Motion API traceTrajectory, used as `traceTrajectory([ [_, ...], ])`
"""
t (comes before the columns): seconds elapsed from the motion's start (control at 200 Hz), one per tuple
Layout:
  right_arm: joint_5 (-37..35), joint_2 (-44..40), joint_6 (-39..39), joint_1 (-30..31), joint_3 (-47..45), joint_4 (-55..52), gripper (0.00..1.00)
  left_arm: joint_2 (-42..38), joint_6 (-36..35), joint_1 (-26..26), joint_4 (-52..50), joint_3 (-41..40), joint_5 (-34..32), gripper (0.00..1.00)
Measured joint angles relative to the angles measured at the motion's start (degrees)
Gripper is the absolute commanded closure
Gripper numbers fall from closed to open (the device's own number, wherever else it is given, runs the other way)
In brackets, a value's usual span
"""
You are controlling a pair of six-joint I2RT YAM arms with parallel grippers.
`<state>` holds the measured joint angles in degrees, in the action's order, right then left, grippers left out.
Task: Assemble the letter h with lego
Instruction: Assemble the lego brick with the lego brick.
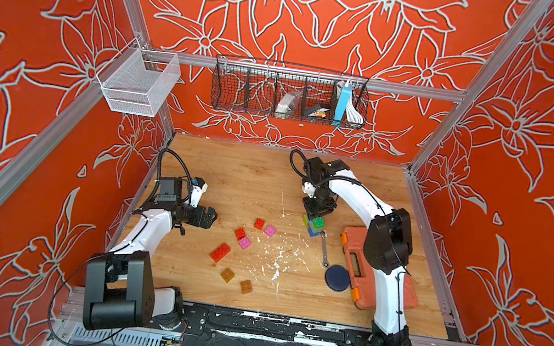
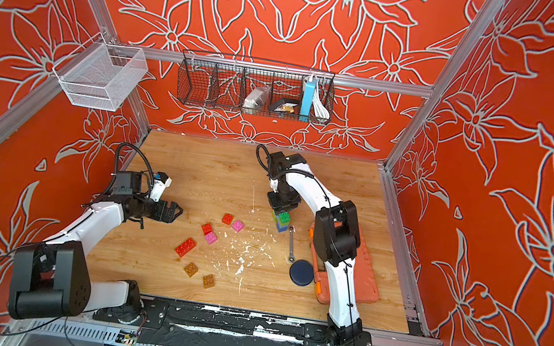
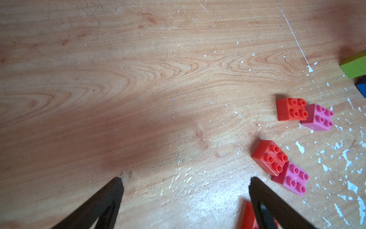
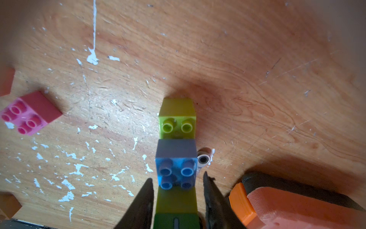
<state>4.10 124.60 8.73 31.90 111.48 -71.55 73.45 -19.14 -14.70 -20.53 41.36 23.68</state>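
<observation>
Left claw [image 1: 211, 217]: jaws wide apart, empty, hovering over bare tabletop [image 1: 230, 174].
Right claw [image 4: 177, 176]: pointing down, jaws straddling lego stack [image 1: 313, 224] of lime, blue and green bricks, mid-tabletop, just beside wrench [image 1: 324, 250], near orange case [image 1: 348, 246].
Jaws very close to green brick [image 4: 176, 220]; cannot tell if clamped.
Loose on tabletop: red squares [image 1: 259, 223], pink squares [image 1: 269, 231], long red brick [image 1: 220, 252], amber bricks [image 1: 227, 275] nearer front edge.

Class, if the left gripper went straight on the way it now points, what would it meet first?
Most likely bare table. The open left gripper tilts down at empty wood; the red brick by one fingertip lies beside that line, not in it. Depth is hard to judge.
</observation>
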Motion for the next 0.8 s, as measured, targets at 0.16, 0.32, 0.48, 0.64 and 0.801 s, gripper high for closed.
traceTrajectory([
  [0.16, -0.02, 1.07, 0.26, 0.02, 0.48, 0.11, 0.54, 0.0, 0.02, 0.0, 0.0, 0.0, 0.0, 0.0],
  [0.32, -0.17, 1.6, 0.46, 0.09, 1.4, 0.0, 0.6, 0.0, 0.0, 0.0, 0.0, 0.0, 0.0, 0.0],
  [0.48, -0.48, 1.99, 0.66, 0.28, 1.4, -0.02, 0.63, 0.0, 0.0, 0.0, 0.0, 0.0, 0.02, 0.0],
  [0.64, -0.96, 2.67, 0.63, 0.44, 2.1, -0.44, 0.68, 0.0, 0.0, 0.0, 0.0, 0.0, 0.02, 0.0],
  [0.801, -1.57, 3.13, 0.5, 0.63, 2.36, -0.28, 0.76, 0.0, 0.0, 0.0, 0.0, 0.0, 0.02, 0.0],
])
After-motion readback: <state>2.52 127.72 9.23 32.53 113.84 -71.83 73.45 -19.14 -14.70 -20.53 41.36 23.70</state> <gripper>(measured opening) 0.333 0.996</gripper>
